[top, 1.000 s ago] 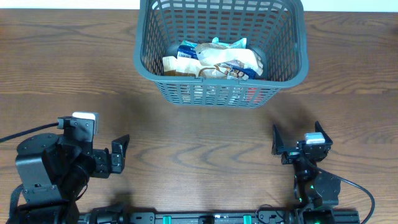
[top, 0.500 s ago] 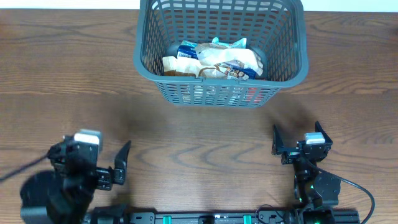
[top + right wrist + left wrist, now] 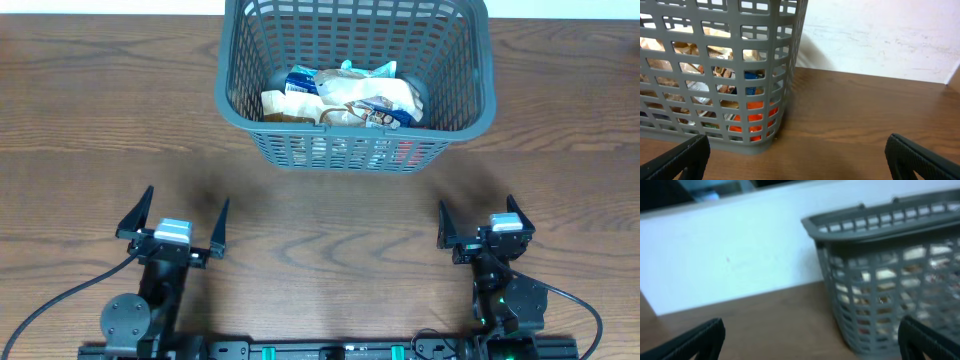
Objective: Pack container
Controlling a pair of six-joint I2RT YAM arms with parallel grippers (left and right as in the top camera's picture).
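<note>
The container [image 3: 340, 150] stands at the far middle of the wooden tabletop [image 3: 320, 215], a dark grey basket with lattice-slotted walls and a thick rim. Its far edge runs out of the top of the overhead view. Several packets [image 3: 345, 95] lie piled on its floor: pale crinkled wrappers, a tan one to the left and one with blue print toward the right. They all lie below the rim.

The left gripper [image 3: 186, 197] sits at the near left, well apart from the container and pointing toward it, its two black fingers spread wide with bare tabletop between them. The right gripper [image 3: 476, 203] sits at the near right, also spread wide and facing the far side, and also well short of the basket.

In the left wrist view, which is slightly blurred, the left gripper [image 3: 811, 330] shows only its two dark fingertips in the lower corners. The container [image 3: 840, 275] rises on the right against a white wall [image 3: 740, 255], with pale packets visible through its slots.

In the right wrist view the right gripper [image 3: 796, 150] is just as wide. The container [image 3: 790, 60] fills the left side, and an orange packet [image 3: 755, 106] and a blue scrap [image 3: 751, 76] show through the lattice near its rounded corner
</note>
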